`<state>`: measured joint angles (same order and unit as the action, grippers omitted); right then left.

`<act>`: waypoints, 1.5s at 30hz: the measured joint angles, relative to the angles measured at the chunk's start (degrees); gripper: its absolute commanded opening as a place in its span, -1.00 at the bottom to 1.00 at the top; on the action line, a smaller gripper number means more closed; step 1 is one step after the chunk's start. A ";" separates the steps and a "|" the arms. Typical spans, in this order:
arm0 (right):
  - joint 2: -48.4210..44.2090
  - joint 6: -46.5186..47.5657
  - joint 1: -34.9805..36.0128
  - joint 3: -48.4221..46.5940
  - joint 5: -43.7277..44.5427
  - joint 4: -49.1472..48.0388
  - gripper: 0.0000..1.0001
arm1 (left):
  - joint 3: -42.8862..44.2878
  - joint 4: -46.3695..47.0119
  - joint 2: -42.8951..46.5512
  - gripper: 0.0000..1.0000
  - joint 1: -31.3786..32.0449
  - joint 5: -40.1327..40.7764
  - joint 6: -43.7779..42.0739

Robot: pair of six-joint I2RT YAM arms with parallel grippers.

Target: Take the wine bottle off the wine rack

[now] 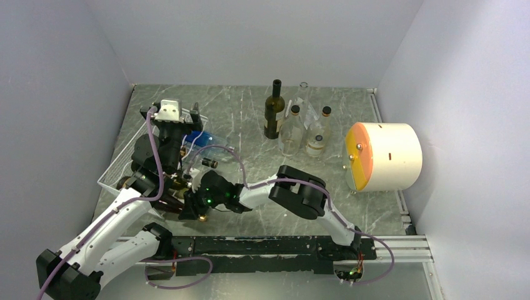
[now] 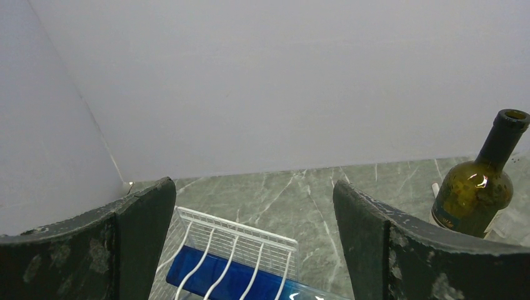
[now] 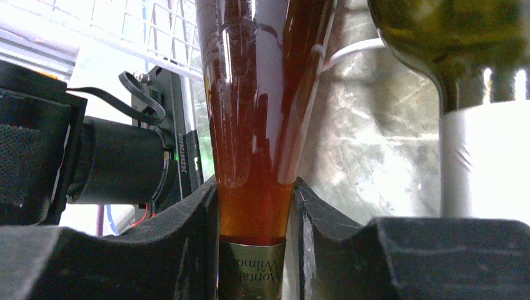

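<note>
Wine bottle (image 3: 253, 125) of amber glass, gripped at the neck by right hand (image 3: 256, 200), both fingers (image 3: 187, 237) pressed against the glass just above a gold foil band (image 3: 253, 272). Behind the bottle, in the right wrist view, white wires of the wine rack (image 3: 156, 25). In the top view, right hand low at the near right corner of the rack, bottle mostly hidden under the two arms; cannot tell whether resting on the wires or lifted free. Left hand (image 2: 253, 187) spread wide open, holding nothing, raised above the far part of the rack and pointed to the back wall. Below it, a blue bottle (image 2: 219, 278) lying in the rack. On the surface (image 1: 250, 125), well apart from the rack, a dark green bottle (image 1: 274, 112) upright, clear bottles (image 1: 292, 128) just beside it, and further right a cream cylinder (image 1: 387, 156) with orange face, lying on its side.
</note>
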<state>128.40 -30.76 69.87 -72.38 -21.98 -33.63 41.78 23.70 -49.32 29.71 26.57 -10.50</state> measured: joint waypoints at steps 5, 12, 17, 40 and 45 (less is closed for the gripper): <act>-3.06 1.11 -0.09 3.56 0.42 0.13 -1.00 | 0.00 -0.02 0.02 0.98 0.00 -0.09 0.04; -8.90 2.14 -0.52 9.66 -0.81 1.97 -1.00 | 0.00 -0.09 0.00 0.99 0.00 -0.96 0.04; -14.60 0.90 -2.56 17.00 -4.46 1.79 -1.00 | 0.00 -0.07 0.55 0.99 0.02 -5.38 -0.61; -60.02 1.42 -20.44 34.32 -17.94 50.86 -1.00 | 0.24 -7.39 -4.13 0.99 11.39 -43.91 -8.37; -68.04 2.23 -25.44 32.96 -14.25 63.89 -1.00 | -1.05 -6.93 -5.01 0.99 14.88 -51.98 -11.96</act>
<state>60.36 -28.53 44.42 -39.42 -36.23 30.26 40.73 16.78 -54.33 44.60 -25.41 -22.46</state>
